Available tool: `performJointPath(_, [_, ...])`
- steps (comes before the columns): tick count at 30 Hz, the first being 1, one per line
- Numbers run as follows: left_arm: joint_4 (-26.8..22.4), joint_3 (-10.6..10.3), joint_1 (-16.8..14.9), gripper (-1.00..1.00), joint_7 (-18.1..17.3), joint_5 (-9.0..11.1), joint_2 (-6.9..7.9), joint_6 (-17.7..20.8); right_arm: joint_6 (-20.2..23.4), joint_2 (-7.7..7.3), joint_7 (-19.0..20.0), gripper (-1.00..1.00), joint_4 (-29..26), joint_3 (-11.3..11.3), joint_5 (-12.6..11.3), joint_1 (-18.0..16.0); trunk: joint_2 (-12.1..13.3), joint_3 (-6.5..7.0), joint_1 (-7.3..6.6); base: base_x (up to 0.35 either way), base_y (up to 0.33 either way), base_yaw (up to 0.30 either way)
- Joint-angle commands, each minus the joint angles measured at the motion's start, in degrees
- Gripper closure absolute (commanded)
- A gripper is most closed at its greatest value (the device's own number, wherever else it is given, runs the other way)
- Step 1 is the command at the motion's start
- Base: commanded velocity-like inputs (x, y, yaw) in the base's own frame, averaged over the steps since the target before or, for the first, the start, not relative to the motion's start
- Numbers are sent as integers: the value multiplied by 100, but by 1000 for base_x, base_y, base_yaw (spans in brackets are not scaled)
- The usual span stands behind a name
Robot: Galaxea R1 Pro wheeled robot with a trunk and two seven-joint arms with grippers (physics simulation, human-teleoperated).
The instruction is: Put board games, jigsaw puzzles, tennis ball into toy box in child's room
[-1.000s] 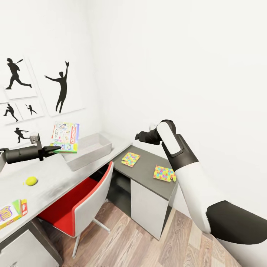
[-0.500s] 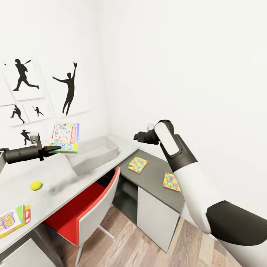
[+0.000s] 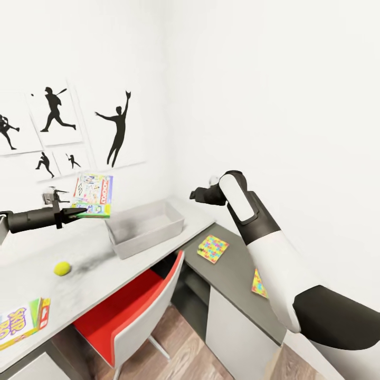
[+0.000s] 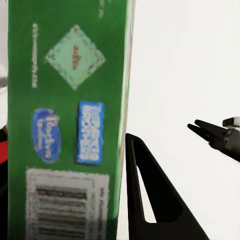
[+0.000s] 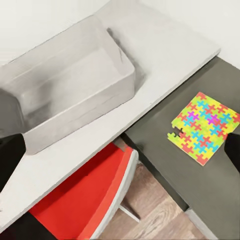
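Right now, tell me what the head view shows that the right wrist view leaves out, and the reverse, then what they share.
Head view alone: the left claw shut on the white board game held in the air beside the toy box, the tennis ball, the long yellow board game at the near end of the white table, a second jigsaw puzzle partly behind the right arm, and the wall pictures.

Right wrist view alone: the toy box's inside from above, with no toys in it.

Both: toy box, red chair, first jigsaw puzzle.

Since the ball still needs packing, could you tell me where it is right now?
In the head view, the tennis ball lies on the white table at left, between the toy box and a board game.
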Motion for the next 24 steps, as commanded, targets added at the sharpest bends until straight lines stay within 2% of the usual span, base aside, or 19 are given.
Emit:
performJointPath(1, [0,4,-7,100,2,5,0,56,10,0,-58,-100,-3,4,-52,-9,-13,-9,7,233,82,257])
performJointPath(19, [-21,6,-8,100,-17,8,0,56,4,0,-58,-100,-3,4,-38,-3,-13,75,7,132,23,257])
performJointPath(22, [-62,-41,-2,100,-89,5,-6,56,6,0,-58,-100,2,4,-42,-4,-13,89,7,26,-5,257])
performJointPath(24, [-75,-164,0,100,-142,0,-53,56,3,0,-55,-100,4,4,-43,-4,-13,98,7,8,-2,257])
